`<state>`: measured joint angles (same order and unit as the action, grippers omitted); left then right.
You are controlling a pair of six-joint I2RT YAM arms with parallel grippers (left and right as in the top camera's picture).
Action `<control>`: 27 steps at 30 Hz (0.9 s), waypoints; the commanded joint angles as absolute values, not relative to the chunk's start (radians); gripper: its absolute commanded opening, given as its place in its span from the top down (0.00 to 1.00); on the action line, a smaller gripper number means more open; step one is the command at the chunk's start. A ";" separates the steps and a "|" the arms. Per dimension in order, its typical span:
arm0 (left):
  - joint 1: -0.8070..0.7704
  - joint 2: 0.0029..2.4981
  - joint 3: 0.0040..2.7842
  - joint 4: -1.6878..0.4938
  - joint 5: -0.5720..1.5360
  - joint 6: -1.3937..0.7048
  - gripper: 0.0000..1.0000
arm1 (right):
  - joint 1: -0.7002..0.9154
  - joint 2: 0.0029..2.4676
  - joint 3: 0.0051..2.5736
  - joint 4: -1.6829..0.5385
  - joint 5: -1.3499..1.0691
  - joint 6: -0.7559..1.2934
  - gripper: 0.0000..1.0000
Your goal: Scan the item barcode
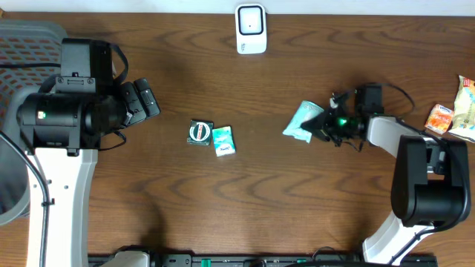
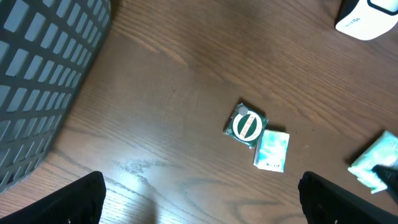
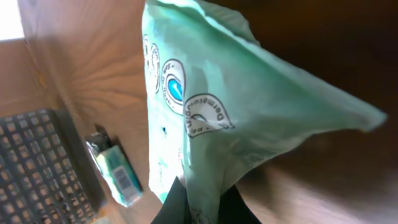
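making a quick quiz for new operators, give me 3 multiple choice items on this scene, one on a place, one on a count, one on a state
1. Where is the scanner?
A) far edge, centre
B) near edge
C) right edge

2. How many small packets lie at the middle of the table?
A) one
B) two
C) four

3. The right gripper is:
A) wide open
B) shut on the pouch
C) shut on nothing

Answers:
1 A, it sits at the top of the overhead view, centred.
2 B, one dark and one teal lie side by side.
3 B, the right wrist view shows the pouch pinched between its fingers.
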<state>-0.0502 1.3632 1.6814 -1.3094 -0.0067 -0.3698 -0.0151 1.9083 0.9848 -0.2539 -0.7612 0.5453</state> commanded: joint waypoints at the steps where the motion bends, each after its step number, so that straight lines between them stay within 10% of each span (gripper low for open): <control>1: -0.047 1.359 1.684 -1.313 -0.019 -0.382 0.02 | 0.055 1.883 1.093 -0.254 -0.710 0.533 0.99; 13: -0.047 1.359 1.684 -1.313 -0.019 -0.382 0.02 | 0.307 1.894 1.491 -0.281 -0.323 0.458 0.99; 27: -0.047 1.359 1.684 -1.313 -0.019 -0.382 0.02 | 0.288 2.353 2.228 -0.453 -0.612 0.448 0.99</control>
